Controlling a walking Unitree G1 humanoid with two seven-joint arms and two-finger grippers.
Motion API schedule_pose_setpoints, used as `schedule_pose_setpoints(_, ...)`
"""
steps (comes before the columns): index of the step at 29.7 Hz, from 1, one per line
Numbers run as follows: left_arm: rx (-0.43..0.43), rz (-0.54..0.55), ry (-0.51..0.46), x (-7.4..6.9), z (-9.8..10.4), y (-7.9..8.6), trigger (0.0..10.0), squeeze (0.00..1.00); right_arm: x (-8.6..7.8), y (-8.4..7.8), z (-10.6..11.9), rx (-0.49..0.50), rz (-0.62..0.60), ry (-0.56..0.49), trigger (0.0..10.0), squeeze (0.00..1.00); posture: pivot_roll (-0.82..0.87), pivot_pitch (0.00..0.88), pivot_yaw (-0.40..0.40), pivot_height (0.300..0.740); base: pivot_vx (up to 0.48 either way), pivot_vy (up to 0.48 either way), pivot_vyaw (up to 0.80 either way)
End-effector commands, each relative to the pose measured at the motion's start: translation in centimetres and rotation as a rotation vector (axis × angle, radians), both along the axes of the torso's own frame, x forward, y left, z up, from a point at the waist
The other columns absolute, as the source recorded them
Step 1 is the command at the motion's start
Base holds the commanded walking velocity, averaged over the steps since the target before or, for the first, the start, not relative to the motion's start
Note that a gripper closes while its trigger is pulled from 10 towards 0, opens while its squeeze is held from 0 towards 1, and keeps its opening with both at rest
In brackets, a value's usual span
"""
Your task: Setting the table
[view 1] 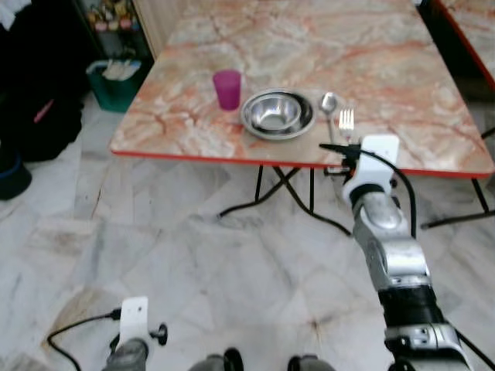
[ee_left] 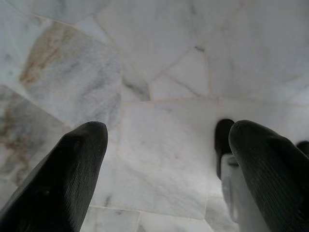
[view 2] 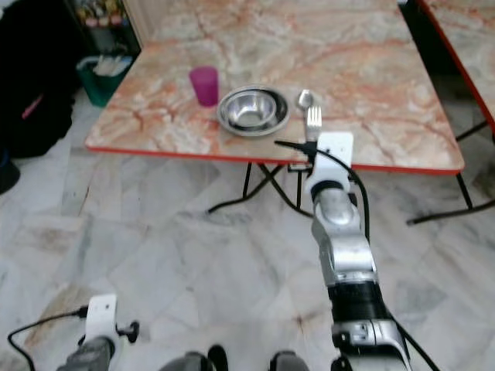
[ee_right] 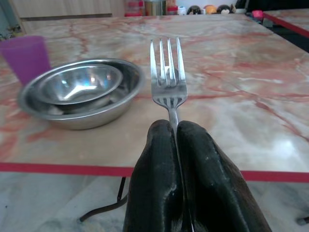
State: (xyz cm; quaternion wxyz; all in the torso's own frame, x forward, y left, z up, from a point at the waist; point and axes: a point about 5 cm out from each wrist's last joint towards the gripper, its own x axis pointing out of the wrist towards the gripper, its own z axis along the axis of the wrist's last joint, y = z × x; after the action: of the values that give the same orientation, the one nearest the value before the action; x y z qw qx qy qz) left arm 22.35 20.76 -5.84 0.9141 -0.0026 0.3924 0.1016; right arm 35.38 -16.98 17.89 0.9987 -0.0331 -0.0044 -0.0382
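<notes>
Black fingers of the right claw (ee_right: 176, 145) are clenched on the handle of a silver metal fork (ee_right: 168, 77), held at the near red edge of the marble-patterned counter (view 1: 433, 116). Its long axis runs away from that edge, tines forward, just right of the silver spoon (view 1: 329, 104) and the stacked steel bowls (view 1: 277, 114); the purple plastic cup (view 1: 227, 89) stands beyond them. I judge the fork goes beside the spoon. Low over the floor, the left claw (ee_left: 164, 145) hangs released.

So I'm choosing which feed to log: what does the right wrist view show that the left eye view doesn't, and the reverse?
Right wrist view: the right pincer shut on the silver metal fork.
Left eye view: the silver metal spoon, idle left pincer.
Both: purple plastic cup, nested steel bowls, red-edged marble-patterned table, marble floor.
</notes>
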Motion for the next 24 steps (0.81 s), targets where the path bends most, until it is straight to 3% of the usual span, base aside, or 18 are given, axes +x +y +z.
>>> schedule_pose_setpoints(1, 0.01, -0.002, 0.022, -0.56, -0.29, 0.4, 10.0, 0.0, -0.11, 0.25, 0.55, 0.002, 0.008, -0.028, 10.0, 0.0, -0.13, 0.187, 0.053, 0.74, 0.0, 0.0, 0.0)
schedule_pose_setpoints(10, 0.013, 0.0, 0.014, -0.38, -0.15, 0.5, 10.0, 0.0, -0.06, 0.0, 0.62, 0.019, -0.003, -0.035, 10.0, 0.0, -0.13, 0.187, 0.054, 0.74, 0.194, 0.0, 0.0)
schedule_pose_setpoints(15, 0.013, -0.003, 0.011, -0.37, -0.15, 0.39, 10.0, 0.0, 0.06, -0.34, 0.06, 0.004, -0.023, 0.007, 10.0, 0.0, -0.13, 0.186, 0.051, 0.74, 0.259, 0.0, -0.8)
schedule_pose_setpoints(24, 0.011, -0.008, 0.003, -0.08, -0.03, 0.08, 10.0, 0.0, 0.01, 0.17, -0.03, -0.009, -0.008, 0.0, 10.0, 0.0, -0.13, 0.184, 0.05, 0.74, 0.274, 0.0, 0.0)
